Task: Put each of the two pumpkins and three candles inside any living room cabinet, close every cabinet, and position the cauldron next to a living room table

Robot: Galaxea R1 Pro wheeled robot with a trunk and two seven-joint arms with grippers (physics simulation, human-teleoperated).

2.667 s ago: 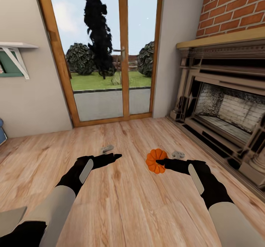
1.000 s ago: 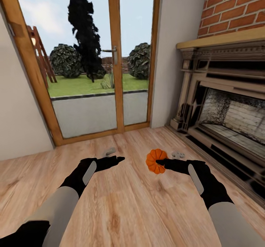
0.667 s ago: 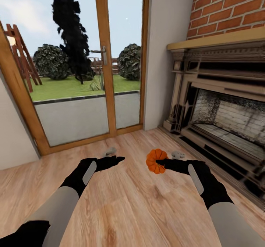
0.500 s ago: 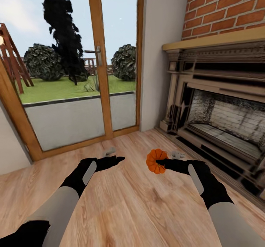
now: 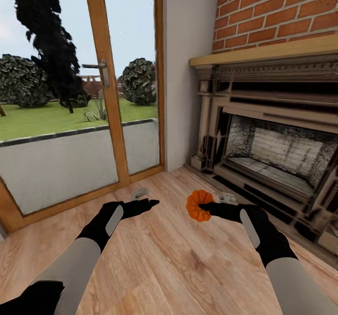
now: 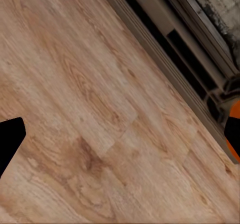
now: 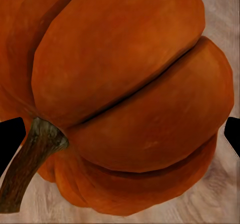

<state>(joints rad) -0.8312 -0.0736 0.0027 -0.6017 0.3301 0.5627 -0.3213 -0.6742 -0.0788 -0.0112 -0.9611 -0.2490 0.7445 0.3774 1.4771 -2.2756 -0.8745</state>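
One orange ribbed pumpkin (image 5: 198, 206) hangs above the wooden floor, with my right gripper (image 5: 203, 207) shut on it. The right wrist view shows that pumpkin (image 7: 125, 94) up close, with its brown stem and a dark fingertip of the right gripper (image 7: 120, 134) on either side. My left gripper (image 5: 149, 204) is held out level beside it, a short way to the left, open and holding nothing. In the left wrist view the left gripper (image 6: 120, 134) has only floorboards between its fingers, and a sliver of the pumpkin (image 6: 236, 109) shows past one fingertip.
A dark ornate fireplace (image 5: 277, 151) with a pale wooden mantel (image 5: 263, 52) and a brick wall (image 5: 281, 10) above it stands at the right. A wood-framed glass door (image 5: 108, 99) to the garden is ahead on the left. Wooden floor (image 5: 159, 263) lies under both arms.
The view has swung to the right, so the glass door slid left and the fireplace came closer to the centre. Both arms and the held pumpkin keep the same place in the picture.
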